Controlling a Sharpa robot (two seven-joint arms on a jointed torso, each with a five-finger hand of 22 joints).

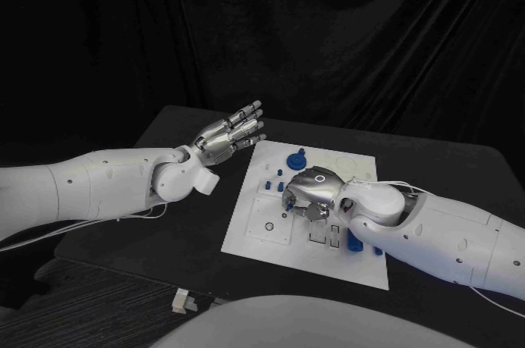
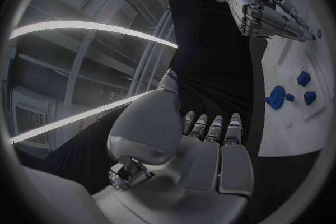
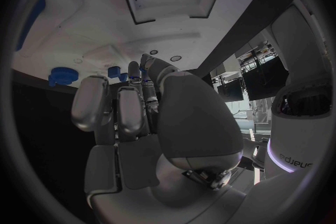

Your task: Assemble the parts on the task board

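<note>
Right hand [image 1: 312, 192] hides board middle; its grasp unclear.

Parts [image 1: 293, 161] lie on task board [image 1: 249, 234] (mid-table [image 1: 164, 234]).

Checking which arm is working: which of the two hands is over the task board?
The right hand is; it reaches down over the white task board among the blue parts. The left hand hovers off the board's edge, fingers spread, holding nothing.

Lab: black-draped table [image 1: 164, 234], task board [image 1: 257, 246]
</note>
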